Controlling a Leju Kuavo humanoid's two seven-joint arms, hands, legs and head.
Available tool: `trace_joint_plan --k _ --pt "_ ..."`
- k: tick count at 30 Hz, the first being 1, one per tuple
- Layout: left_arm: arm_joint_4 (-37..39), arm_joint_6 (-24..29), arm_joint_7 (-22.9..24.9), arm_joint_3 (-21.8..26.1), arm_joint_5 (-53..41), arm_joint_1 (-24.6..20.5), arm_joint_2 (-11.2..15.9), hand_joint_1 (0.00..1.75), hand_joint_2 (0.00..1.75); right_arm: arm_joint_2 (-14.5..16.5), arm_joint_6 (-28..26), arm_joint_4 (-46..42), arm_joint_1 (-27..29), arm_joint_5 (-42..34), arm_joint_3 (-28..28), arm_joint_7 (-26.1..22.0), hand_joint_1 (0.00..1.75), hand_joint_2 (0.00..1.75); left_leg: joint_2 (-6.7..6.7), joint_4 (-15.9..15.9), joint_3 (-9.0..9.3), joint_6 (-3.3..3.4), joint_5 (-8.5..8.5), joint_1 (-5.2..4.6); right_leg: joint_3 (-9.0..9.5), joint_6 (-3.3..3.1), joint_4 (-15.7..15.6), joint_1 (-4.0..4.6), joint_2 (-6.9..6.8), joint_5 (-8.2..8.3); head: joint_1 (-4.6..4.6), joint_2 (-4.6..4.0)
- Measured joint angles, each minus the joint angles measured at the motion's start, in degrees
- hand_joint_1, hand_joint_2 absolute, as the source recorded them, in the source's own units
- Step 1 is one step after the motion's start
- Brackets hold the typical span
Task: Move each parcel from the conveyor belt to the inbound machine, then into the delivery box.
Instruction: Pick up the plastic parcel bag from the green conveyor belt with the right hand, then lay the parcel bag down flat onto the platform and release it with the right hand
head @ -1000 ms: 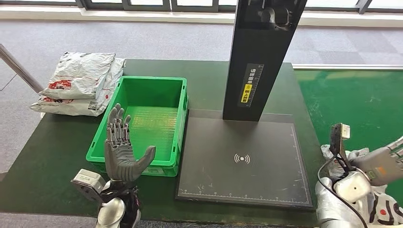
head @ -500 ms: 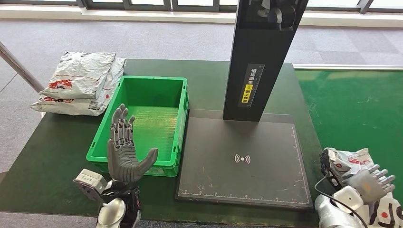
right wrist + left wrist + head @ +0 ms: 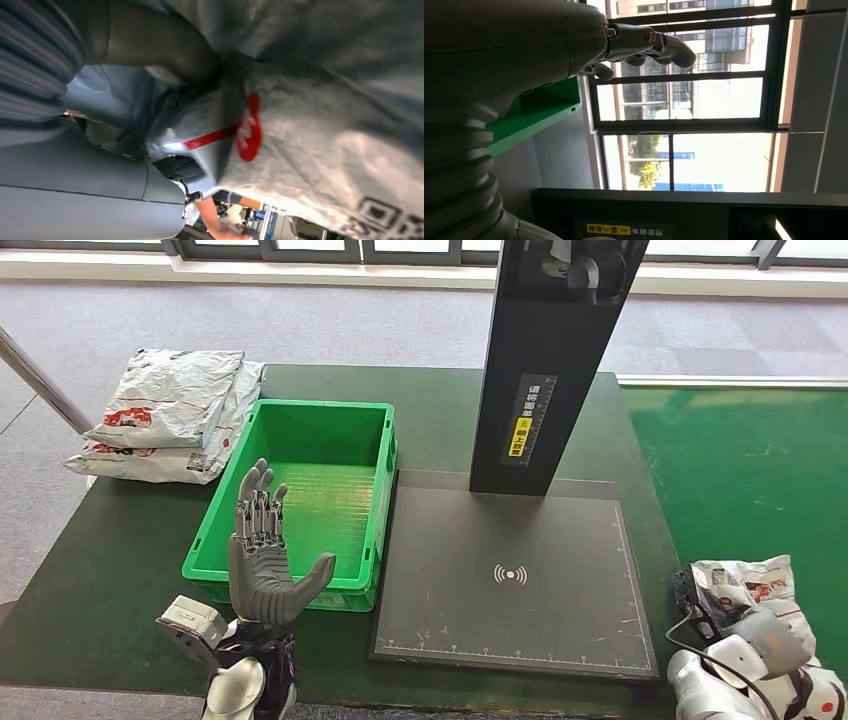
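Lower than half a second ago, the right hand (image 3: 768, 632) now sits down on the grey parcel (image 3: 745, 585) at the near right, on the green conveyor belt (image 3: 760, 470); its wrist view is pressed against crumpled grey film with a red mark, the thumb lying on the wrapper, but whether the fingers have closed on it I cannot tell. That low reach suits a pickup before the scan. Nearer the middle, the left hand (image 3: 262, 562) stands upright with fingers spread, holding nothing, probably waiting beside the green delivery box (image 3: 375, 445) to take the parcel on. Next comes the inbound machine's dark scanning plate (image 3: 520, 540), bare, under its black column (image 3: 545, 360), whose top is cut off. Farthest, stacked parcels (image 3: 165, 415) lie on the tabletop (image 3: 110, 560).
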Motion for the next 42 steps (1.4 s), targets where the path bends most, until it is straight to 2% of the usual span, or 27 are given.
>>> trace_joint_plan --k 6,13,15,16,17,18,20,22,24,27,29,34,42 --pt "0.0 0.0 0.0 0.0 0.0 0.0 0.0 0.00 1.75 0.0 -0.6 0.2 -0.7 0.0 0.0 0.6 1.75 1.75 0.00 0.0 -0.01 0.00 0.00 0.00 0.01 0.00 0.0 0.00 0.00 0.00 0.02 0.00" --pt "-0.1 -0.1 0.0 0.0 0.0 0.0 0.0 0.00 1.75 0.0 -4.7 0.1 -1.1 0.0 0.0 -0.7 1.75 1.75 -0.01 0.0 -0.02 0.00 0.00 0.00 0.00 0.00 0.0 0.00 0.00 0.00 0.01 0.00" --pt "-0.1 0.0 0.0 0.0 0.0 0.0 0.0 0.00 1.75 0.2 -7.2 -0.4 -0.9 -0.3 0.0 -2.4 1.75 1.75 -0.02 0.0 -0.04 0.00 0.00 0.00 0.01 0.00 0.0 0.00 -0.01 0.00 0.02 0.00" --pt "-0.2 0.1 0.0 0.0 0.0 0.1 0.0 0.00 1.75 0.6 -9.3 -1.5 -0.6 -1.1 -0.1 -5.1 1.75 1.75 -0.03 0.0 -0.06 0.00 0.00 0.00 0.00 0.00 0.0 0.01 -0.02 0.00 0.02 0.00" --pt "-0.3 0.3 0.0 0.0 0.0 0.1 0.0 0.00 1.75 1.5 -11.7 -3.9 -0.2 -2.7 -0.3 -10.2 1.75 1.75 -0.02 0.0 -0.08 -0.02 0.01 0.00 -0.01 -0.01 0.0 0.01 0.00 0.01 0.02 0.00" --pt "-0.4 0.7 0.0 0.0 0.0 0.1 0.0 0.00 1.75 2.9 -13.7 -7.1 0.3 -5.2 -0.7 -17.4 1.75 1.75 0.03 0.0 -0.09 -0.04 0.01 0.01 -0.04 -0.01 0.0 0.02 0.06 0.01 0.02 0.01" --pt "-0.9 1.4 0.0 0.0 0.0 0.2 0.0 0.00 1.75 6.1 -15.7 -14.2 0.7 -12.9 -1.7 -34.9 1.75 1.75 0.15 0.0 -0.04 -0.08 0.01 0.02 -0.09 -0.02 0.1 0.06 0.20 0.01 0.00 0.01" --pt "-1.3 1.9 0.0 0.0 -0.1 0.3 0.0 0.00 1.75 9.2 -15.4 -19.9 1.0 -22.2 -1.9 -48.3 1.75 1.75 0.15 0.0 0.00 -0.10 0.02 0.03 -0.08 -0.05 0.1 0.11 0.19 0.00 -0.01 0.00" --pt "-1.7 2.3 0.0 0.0 -0.1 0.3 0.0 0.00 1.75 12.0 -13.0 -25.1 1.5 -31.0 -1.6 -55.5 1.75 1.75 -0.05 0.0 -0.03 -0.12 0.06 0.09 -0.03 -0.09 0.1 0.13 -0.07 -0.04 -0.01 0.00" --pt "-2.3 2.6 0.0 0.0 -0.1 0.5 0.0 0.00 1.75 15.2 -5.3 -32.9 3.0 -42.8 0.4 -61.7 1.75 1.75 -0.24 0.0 -0.08 -0.14 0.09 0.13 -0.01 -0.13 0.1 0.13 -0.27 -0.07 0.01 0.00" --pt "-2.7 2.7 0.0 0.0 0.0 0.6 0.0 0.00 1.75 16.6 -0.5 -37.3 4.1 -47.1 2.4 -64.1 1.75 1.75 -0.13 0.0 -0.07 -0.16 0.08 0.12 -0.04 -0.13 0.1 0.12 -0.15 -0.07 0.00 0.00" --pt "-3.2 2.8 0.0 0.0 0.0 0.7 0.0 0.00 1.75 18.8 3.5 -43.1 5.4 -50.4 4.9 -65.6 1.75 1.75 -0.19 0.0 -0.08 -0.14 0.06 0.11 -0.01 -0.12 0.1 0.11 -0.22 -0.07 0.02 0.01" --pt "-3.8 3.1 0.0 0.1 0.1 0.8 0.0 0.00 1.75 19.6 14.6 -45.6 6.1 -54.1 10.0 -66.6 1.75 1.75 -0.11 0.0 -0.04 -0.15 0.07 0.10 -0.02 -0.12 0.1 0.11 -0.15 -0.06 0.01 0.00"
